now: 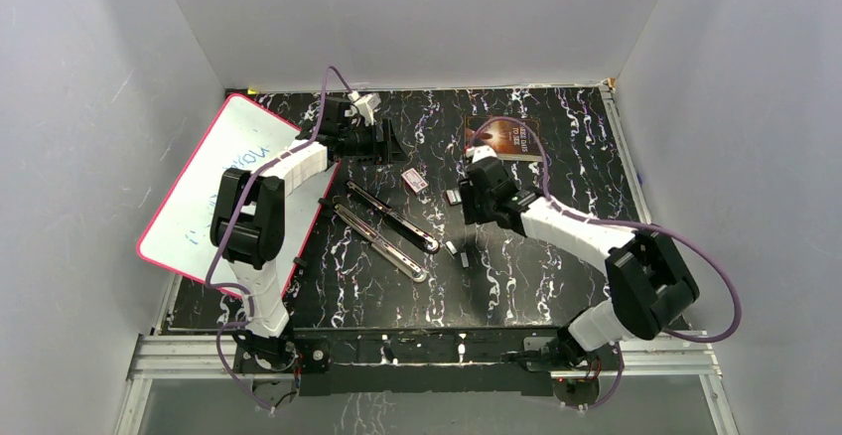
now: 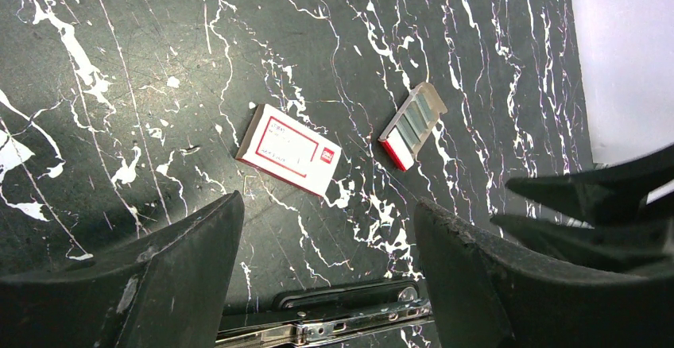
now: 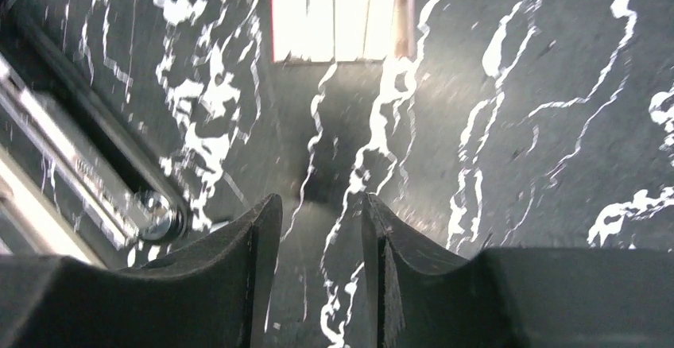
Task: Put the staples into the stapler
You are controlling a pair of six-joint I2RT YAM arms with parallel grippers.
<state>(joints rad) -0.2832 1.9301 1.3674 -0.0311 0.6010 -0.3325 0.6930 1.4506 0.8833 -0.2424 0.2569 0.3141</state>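
Observation:
The stapler [image 1: 387, 228] lies opened flat mid-table as two long bars; its metal rail also shows in the left wrist view [image 2: 350, 316] and the right wrist view [image 3: 95, 173]. The staples [image 2: 413, 124] lie as silvery strips in a small open tray [image 1: 454, 197], which shows bright and blurred ahead of my right fingers [image 3: 338, 22]. My right gripper [image 3: 318, 205] hovers just short of that tray, open, nothing between its fingers [image 1: 465, 204]. My left gripper [image 2: 330, 205] hangs open and empty over the stapler's far end [image 1: 392, 143].
A red-and-white staple box [image 2: 290, 151] lies between stapler and tray [image 1: 415, 181]. A book [image 1: 503, 138] lies at the back. A red-rimmed whiteboard [image 1: 213, 197] leans at the left. A small pale piece [image 1: 458, 249] sits by the stapler's near end.

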